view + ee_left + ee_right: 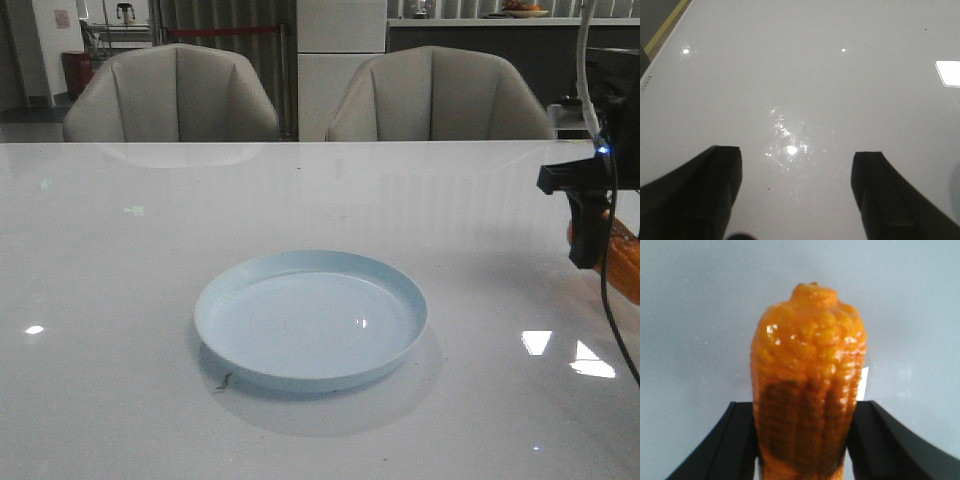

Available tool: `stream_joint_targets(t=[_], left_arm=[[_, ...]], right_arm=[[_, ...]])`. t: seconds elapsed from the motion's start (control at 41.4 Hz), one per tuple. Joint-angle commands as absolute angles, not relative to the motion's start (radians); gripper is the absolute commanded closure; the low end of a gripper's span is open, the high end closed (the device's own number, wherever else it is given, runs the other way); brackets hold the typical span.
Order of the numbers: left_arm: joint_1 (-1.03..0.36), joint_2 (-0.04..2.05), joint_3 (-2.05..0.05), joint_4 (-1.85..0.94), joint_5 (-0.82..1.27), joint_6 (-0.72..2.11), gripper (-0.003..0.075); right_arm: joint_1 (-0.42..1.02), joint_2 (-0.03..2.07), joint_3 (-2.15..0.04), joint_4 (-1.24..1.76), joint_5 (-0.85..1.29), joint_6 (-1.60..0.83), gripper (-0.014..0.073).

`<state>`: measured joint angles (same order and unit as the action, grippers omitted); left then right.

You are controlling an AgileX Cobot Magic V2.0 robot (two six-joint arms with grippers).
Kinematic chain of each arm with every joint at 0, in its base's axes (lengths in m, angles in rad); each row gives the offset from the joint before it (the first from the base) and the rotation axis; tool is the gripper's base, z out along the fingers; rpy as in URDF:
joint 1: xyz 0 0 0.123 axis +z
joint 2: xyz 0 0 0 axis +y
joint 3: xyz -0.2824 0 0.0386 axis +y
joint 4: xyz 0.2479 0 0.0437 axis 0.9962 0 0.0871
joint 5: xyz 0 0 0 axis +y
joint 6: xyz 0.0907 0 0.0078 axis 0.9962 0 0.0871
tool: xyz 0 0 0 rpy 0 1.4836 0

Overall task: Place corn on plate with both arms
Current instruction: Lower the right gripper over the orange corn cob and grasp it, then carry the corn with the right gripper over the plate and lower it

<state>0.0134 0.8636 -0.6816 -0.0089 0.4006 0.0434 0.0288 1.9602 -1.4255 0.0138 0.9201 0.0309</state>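
The pale blue plate (300, 330) lies empty at the middle of the white table. My right gripper (590, 235) is at the far right edge of the front view, well to the right of the plate, and is shut on the orange corn (626, 264). In the right wrist view the corn (807, 355) stands out between the two black fingers of the gripper (805, 407), which press on both its sides, with its tapered end pointing away. My left gripper (797, 152) is open and empty above bare table. It does not show in the front view.
Two grey chairs (170, 95) (435, 95) stand behind the table's far edge. A small dark speck (222, 381) lies by the plate's front left rim. The table's edge with a yellow strip (665, 25) shows in the left wrist view. A black cable (612, 310) hangs from the right arm.
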Motion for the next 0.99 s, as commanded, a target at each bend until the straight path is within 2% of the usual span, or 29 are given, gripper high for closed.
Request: stream_joint_targets(t=[0.0,0.29,0.725,0.798,0.846,0.967], left_arm=[[0.014,0.852,-0.711,-0.011,0.322,0.036,0.0195],[0.014,0.852,-0.711,-0.013,0.322,0.036,0.0195],[0.014,0.852,-0.711,-0.021,0.322,0.036,0.0195],[0.014,0.852,-0.711,-0.021,0.322,0.036,0.0195],[0.014,0.852,-0.711,-0.021,0.322,0.036,0.0195],[0.014,0.852,-0.711,-0.025,0.322,0.036,0.0195]], right_arm=[[0.067,1.903,-1.529,0.033,0.971,0.000,0.0545],[0.254,1.903,-1.739,0.096,1.089,-0.036,0.0545],[0.516,1.908,-1.758,0.162,1.053,-0.036,0.0539],[0.529,1.909,-1.758,0.168,1.039,-0.036,0.0498],[0.535,1.909,-1.758,0.173,1.027,-0.036,0.0434],[0.538,1.910,-1.757,0.178,1.006,-0.036,0.0195]])
